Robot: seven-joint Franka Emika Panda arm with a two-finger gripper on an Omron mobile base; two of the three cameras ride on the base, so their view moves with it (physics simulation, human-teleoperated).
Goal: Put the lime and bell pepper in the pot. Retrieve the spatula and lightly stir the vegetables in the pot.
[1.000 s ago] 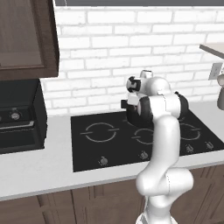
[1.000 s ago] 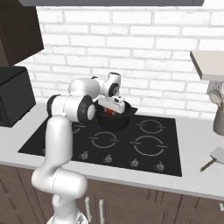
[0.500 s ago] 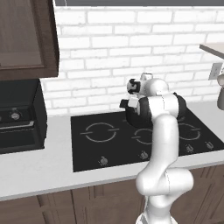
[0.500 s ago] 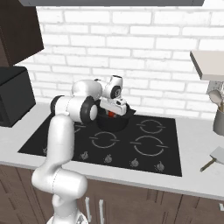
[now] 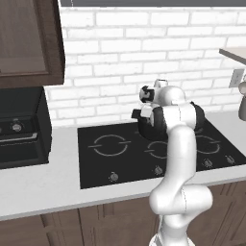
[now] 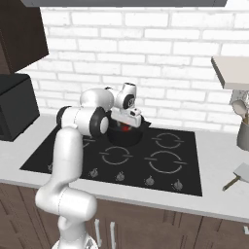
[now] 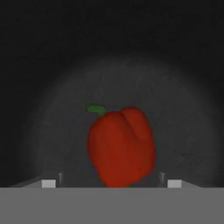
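The red bell pepper (image 7: 121,146) lies on the floor of the black pot (image 7: 179,105), with its green stem pointing up-left in the hand view. My gripper (image 7: 111,183) hangs over it, open, and its finger tips stand wide on either side without touching the pepper. From the right base view, the hand (image 6: 127,116) dips into the pot (image 6: 122,137) on the rear middle burner, and a bit of red bell pepper (image 6: 126,128) shows under it. The pale grey spatula (image 6: 238,174) lies on the counter at the far right. The lime is hidden.
The black cooktop (image 6: 160,165) carries the pot. A grey holder with round-headed spoons (image 6: 242,131) stands at the back right, under a shelf (image 6: 231,70). A dark microwave (image 5: 19,127) sits at the left on the counter (image 5: 53,180).
The hand has sunk a little further into the pot. Its jaws have spread apart and let the bell pepper go onto the pot floor.
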